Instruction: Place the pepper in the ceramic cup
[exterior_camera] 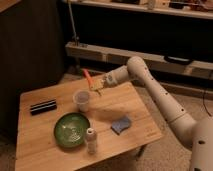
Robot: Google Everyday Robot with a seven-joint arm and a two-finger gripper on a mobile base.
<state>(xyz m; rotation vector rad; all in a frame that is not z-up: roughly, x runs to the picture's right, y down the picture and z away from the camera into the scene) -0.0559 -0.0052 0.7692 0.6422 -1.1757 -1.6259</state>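
Up over the far half of the wooden table (50, 150), the white arm (160, 95) comes in from the right, bends at its top joint and slants down-left to the gripper (97, 85). Its fingers are clamped on the pepper (88, 76), which pokes up and left. The ceramic cup (82, 100) stands upright just below. On the near side are a green plate (59, 131), pale shaker (91, 141) and blue sponge (121, 124), with a flat black box (43, 106) off left.
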